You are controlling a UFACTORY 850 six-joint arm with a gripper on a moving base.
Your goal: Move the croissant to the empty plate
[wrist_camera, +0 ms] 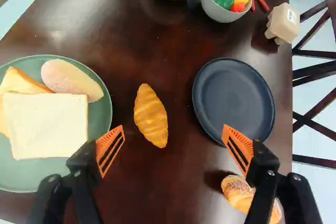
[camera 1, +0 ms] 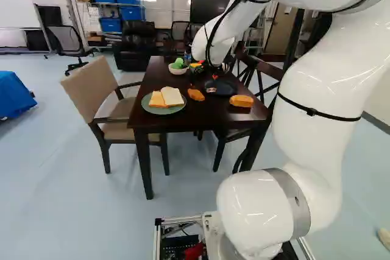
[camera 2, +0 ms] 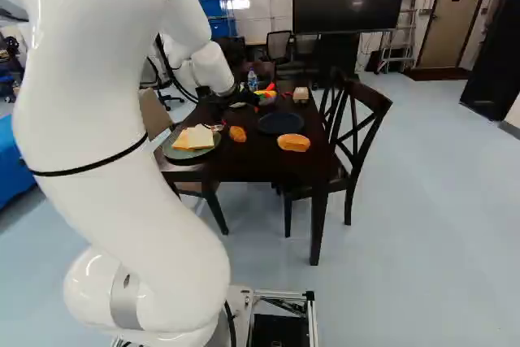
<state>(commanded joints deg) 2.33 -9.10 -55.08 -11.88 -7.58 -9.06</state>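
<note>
Two orange pads (wrist_camera: 107, 145) stood wide apart on our pincer (wrist_camera: 173, 127), with nothing gripped between them. Below and just ahead of the gap, the croissant (wrist_camera: 151, 116) lay bare on the dark bench (wrist_camera: 168, 192), nearer the finger on the green plate's side. Its long body ran roughly along our line of reach, so we judged that closing across its middle would need only a small turn and a shift toward it.

We took it for light play food, perhaps foam or hollow plastic, firm enough to keep its shape with a little give. The ridges promised some bite, but the skin looked smooth and the tapering ends would likely have slid or swung from a grip, so the thick waist was our place to hold, low on both flanks and with modest force.

Space on the side of the green plate (wrist_camera: 107, 98) looked tight, and a finger lowered carelessly might have caught its rim. Beneath the other finger sat a sugar-dusted roll (wrist_camera: 237, 193), which we wanted to clear too. Beyond the croissant from the green plate was the empty dark plate (wrist_camera: 233, 100), its raised rim calling for a lifted carry and a gentle release.
</note>
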